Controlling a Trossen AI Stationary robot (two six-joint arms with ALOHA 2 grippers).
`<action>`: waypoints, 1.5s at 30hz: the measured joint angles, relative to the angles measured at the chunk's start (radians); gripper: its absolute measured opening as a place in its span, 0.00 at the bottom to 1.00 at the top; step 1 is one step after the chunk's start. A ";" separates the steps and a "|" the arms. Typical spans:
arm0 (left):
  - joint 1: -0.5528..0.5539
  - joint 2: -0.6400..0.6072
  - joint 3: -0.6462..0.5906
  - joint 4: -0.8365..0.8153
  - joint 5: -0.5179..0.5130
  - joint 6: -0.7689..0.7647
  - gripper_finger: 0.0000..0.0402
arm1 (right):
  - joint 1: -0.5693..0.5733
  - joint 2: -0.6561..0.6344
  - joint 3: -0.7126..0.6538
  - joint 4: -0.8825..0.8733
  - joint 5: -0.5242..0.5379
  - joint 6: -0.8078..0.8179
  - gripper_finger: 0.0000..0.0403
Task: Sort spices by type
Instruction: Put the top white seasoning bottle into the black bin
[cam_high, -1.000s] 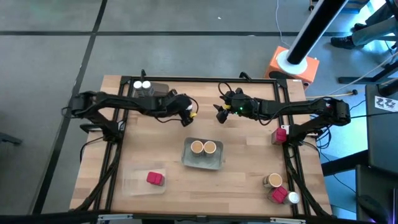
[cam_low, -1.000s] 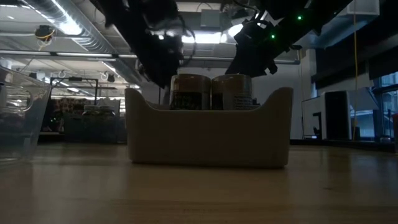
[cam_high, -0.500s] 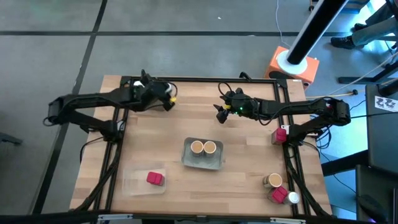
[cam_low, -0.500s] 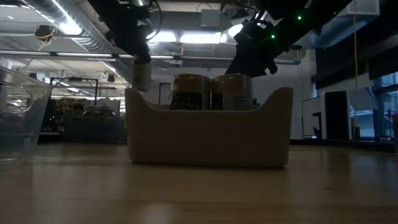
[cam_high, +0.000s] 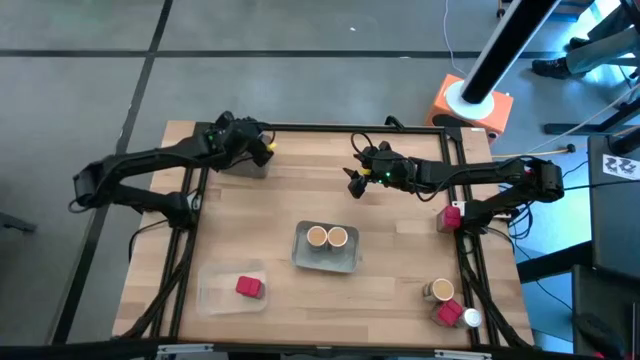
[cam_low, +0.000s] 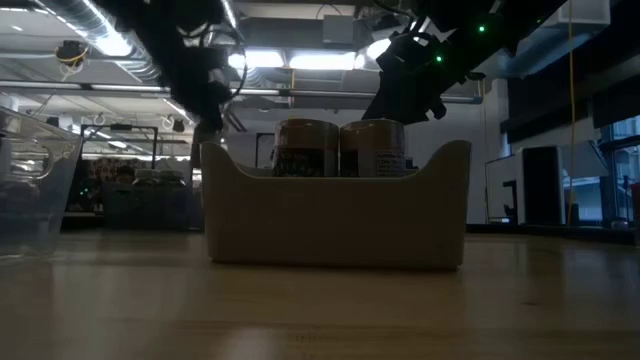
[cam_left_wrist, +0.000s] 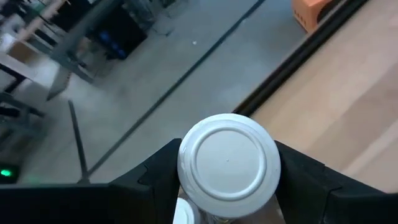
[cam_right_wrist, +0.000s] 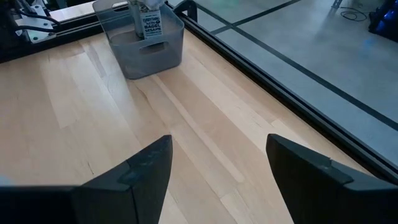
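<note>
Left wrist view | left tool (cam_left_wrist: 227, 186) grips white-capped jar (cam_left_wrist: 227, 163) | right tool (cam_right_wrist: 214, 168) wide, empty

tan-lidded jars (cam_high: 328, 237): 3 | red boxes (cam_high: 249, 287): 3 | white-capped jars (cam_left_wrist: 227, 163): at least 3 | trays (cam_high: 303, 256): 3

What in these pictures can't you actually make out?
- High view: the back-left tray and its contents, covered by the left pincer.
- Left wrist view: the jar's body, hidden beneath its own white cap.
- Low view: the tan-lidded jars, lower halves behind the grey tray's wall.
- Right wrist view: the label on the jar, too small.
</note>
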 joint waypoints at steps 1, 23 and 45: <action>0.014 0.000 -0.017 0.015 0.021 0.003 0.49 | 0.000 0.000 0.000 0.000 0.000 0.000 0.64; 0.203 0.003 -0.311 0.303 0.242 0.023 0.50 | 0.000 0.000 0.000 0.008 0.000 0.000 0.64; 0.259 0.001 -0.349 0.363 0.290 0.065 0.62 | 0.000 0.000 0.000 0.008 0.000 0.000 0.64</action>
